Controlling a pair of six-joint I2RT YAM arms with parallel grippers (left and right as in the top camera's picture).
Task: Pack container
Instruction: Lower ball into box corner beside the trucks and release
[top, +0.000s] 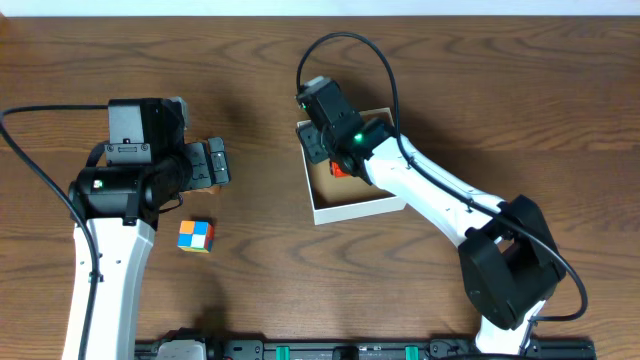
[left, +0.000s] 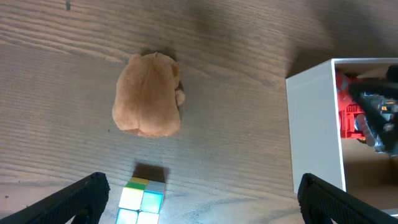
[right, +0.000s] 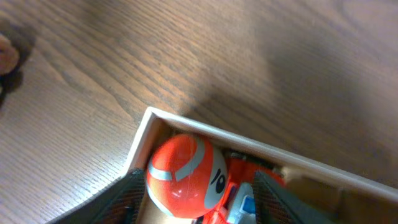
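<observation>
While the right end effector (right: 200, 198) straddles a red toy (right: 183, 174) inside the container (top: 355, 211) at mid-table, grip undeterminable, the left end effector (top: 220, 164), wide open and empty, hangs nearer the plush (left: 148, 96) and cube (top: 196, 236) toward the table's left edge.

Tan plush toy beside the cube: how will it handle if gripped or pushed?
The plush toy looks soft and fuzzy, so it will probably squash under a grip rather than resist. It is likely light for its bulk. Its slumped, rounded shape on the table suggests it would drag when pushed, not roll far.
</observation>
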